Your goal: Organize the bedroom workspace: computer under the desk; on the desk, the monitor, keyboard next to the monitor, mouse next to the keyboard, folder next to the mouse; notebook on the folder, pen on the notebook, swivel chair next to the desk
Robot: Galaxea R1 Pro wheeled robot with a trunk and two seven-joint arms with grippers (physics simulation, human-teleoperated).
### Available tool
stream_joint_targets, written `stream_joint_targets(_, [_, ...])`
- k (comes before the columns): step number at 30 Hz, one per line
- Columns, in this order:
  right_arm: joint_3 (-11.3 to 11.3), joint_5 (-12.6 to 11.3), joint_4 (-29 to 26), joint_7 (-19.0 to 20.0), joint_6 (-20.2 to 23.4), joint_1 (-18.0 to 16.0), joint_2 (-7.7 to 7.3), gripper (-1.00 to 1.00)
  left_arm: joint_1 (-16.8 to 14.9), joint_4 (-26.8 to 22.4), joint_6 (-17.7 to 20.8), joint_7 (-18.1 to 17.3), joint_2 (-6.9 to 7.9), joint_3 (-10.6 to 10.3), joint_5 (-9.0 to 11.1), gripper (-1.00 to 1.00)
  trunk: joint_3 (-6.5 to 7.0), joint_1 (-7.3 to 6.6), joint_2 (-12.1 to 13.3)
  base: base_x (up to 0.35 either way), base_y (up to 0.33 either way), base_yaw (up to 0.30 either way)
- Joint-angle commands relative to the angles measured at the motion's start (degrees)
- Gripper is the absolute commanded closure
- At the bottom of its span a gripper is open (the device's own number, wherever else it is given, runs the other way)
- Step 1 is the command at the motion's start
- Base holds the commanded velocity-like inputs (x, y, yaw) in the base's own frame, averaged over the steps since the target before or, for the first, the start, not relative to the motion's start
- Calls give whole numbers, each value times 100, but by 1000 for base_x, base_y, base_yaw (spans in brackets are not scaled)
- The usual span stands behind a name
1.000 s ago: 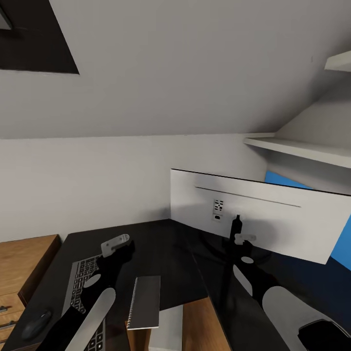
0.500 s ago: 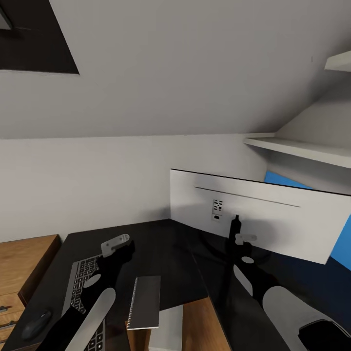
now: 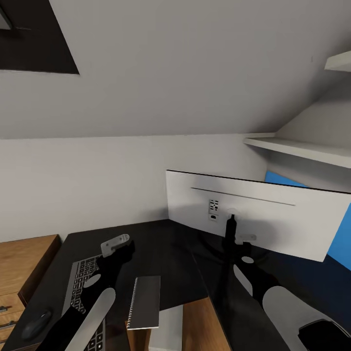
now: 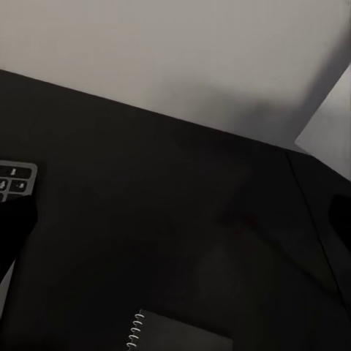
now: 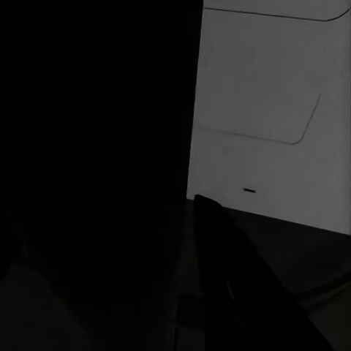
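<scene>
Room: white wall and sloped ceiling, a dark skylight [image 3: 34, 39] at upper left, white shelves [image 3: 297, 148] at right.
Desk [image 3: 165, 253]: glossy black L-shaped top spreading across the lower half of the head view; the left wrist view shows its dark surface [image 4: 146, 219] running up to the wall.
Monitor [image 3: 253, 217]: stands on the desk toward the right, white back turned to the camera, black edge along its top, port panel near the middle; its black stand post rises just in front of the back panel. The right wrist view shows the white back [image 5: 278, 110] close up beside a large black mass.
Wood cabinet [image 3: 24, 273]: light wood, at the left of the desk, touching its end.
Keyboard [image 3: 85, 287]: lies on the desk at lower left, partly under the left arm; a corner of its keys [image 4: 14, 179] appears in the left wrist view.
Notebook [image 3: 145, 302]: grey, spiral-bound, lying on the desk's front edge between the two arms, its near end over the edge; its spiral corner [image 4: 175, 335] shows in the left wrist view.
Mouse [image 3: 35, 324]: black, on the desk at the far lower left, just beside the keyboard.
Left gripper [image 3: 116, 243]: hovers above the desk beyond the keyboard, holding nothing; I cannot tell how its fingers are set.
Right gripper [image 3: 241, 239]: up against the monitor's stand post; whether the fingers clasp it I cannot tell.
</scene>
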Motion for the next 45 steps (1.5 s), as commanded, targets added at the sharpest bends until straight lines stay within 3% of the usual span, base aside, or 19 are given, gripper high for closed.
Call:
stream_joint_targets(1, [51,-113,6,-20,-32,-4,-5,100,-8,-8,19,43,6,-12,26,-100,-9,1,-5,0,0,0])
stream_joint_targets(21, [43,-103,-2,-26,-33,-4,-13,100,-8,1,18,43,0,-20,31,-100,-9,1,-5,-9,0,0])
stream_joint_targets(45, [39,-98,-21,-21,-33,-4,-13,100,-8,1,19,43,-2,-28,31,-100,-9,1,-5,-326,0,0])
